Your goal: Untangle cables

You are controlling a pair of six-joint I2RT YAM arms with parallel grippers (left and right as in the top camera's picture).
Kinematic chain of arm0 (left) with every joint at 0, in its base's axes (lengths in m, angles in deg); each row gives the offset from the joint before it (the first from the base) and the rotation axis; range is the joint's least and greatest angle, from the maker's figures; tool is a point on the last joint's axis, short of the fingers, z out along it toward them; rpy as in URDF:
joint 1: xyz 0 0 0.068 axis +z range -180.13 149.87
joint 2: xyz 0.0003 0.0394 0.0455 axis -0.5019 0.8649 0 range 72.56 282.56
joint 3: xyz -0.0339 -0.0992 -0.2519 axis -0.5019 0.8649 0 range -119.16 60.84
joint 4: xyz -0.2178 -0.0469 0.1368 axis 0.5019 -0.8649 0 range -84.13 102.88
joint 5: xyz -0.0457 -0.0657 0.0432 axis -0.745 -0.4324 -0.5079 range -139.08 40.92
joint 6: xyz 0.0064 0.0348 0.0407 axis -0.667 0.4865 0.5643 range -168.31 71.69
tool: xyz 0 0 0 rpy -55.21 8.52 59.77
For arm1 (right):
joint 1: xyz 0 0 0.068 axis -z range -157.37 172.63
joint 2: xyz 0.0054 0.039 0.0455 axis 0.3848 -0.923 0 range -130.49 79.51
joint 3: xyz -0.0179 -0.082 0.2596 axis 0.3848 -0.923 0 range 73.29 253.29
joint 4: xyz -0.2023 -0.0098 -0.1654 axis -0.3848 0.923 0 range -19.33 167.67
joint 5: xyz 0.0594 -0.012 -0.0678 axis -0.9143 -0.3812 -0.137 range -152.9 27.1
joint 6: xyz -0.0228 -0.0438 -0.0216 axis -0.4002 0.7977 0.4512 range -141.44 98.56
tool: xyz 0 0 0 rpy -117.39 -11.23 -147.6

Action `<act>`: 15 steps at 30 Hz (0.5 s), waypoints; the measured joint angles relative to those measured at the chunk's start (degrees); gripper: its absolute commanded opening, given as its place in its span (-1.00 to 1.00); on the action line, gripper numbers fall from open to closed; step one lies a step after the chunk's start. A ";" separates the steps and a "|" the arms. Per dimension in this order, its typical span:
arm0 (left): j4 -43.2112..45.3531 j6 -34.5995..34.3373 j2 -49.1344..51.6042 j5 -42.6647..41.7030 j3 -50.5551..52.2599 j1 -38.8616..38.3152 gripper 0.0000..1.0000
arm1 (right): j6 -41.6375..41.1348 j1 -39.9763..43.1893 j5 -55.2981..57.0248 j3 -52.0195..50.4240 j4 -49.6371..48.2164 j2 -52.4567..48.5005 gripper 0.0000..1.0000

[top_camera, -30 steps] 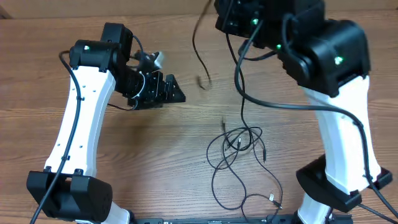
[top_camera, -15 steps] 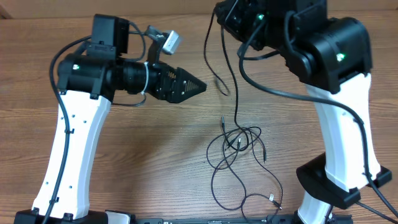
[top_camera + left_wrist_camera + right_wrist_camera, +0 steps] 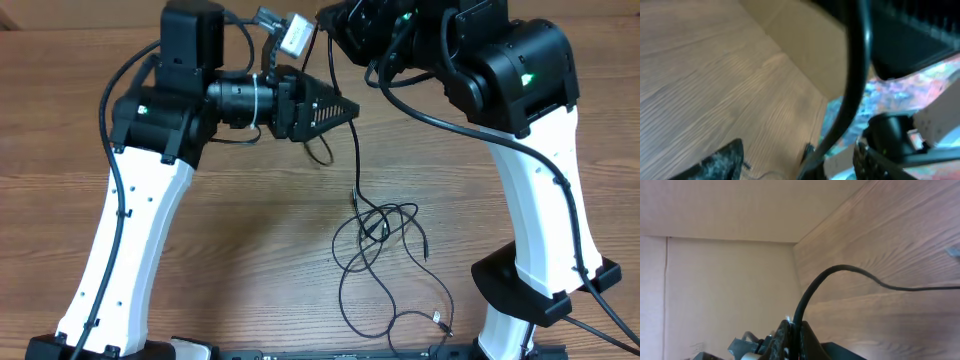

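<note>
Right tool (image 3: pixel 792 333) clamps one cable (image 3: pixel 356 160) - the strand hangs down to the tangle (image 3: pixel 385 232) on the desk (image 3: pixel 230 230). Left tool (image 3: pixel 345 108) is just left of it - open; whether it is closing, cannot tell.

Bare table (image 3: pixel 230 250) lay open below the left arm, with room for a gripper to pass. To the right, the loose heap of cables (image 3: pixel 385 235) blocked the surface. One strand (image 3: pixel 356 150) rose straight from it, crossing just in front of the left gripper (image 3: pixel 350 106), with the right arm (image 3: pixel 540 200) crowding close behind.
</note>
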 measured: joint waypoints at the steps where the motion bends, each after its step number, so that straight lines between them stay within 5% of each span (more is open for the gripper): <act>1: 0.98 -0.61 0.00 -0.07 0.00 -0.46 -0.06 | -0.48 0.00 -0.31 0.00 -0.17 0.00 -0.92; 15: 2.64 -5.95 0.00 0.11 0.00 -1.49 -0.29 | -2.01 2.10 0.11 0.00 -0.72 0.00 -0.93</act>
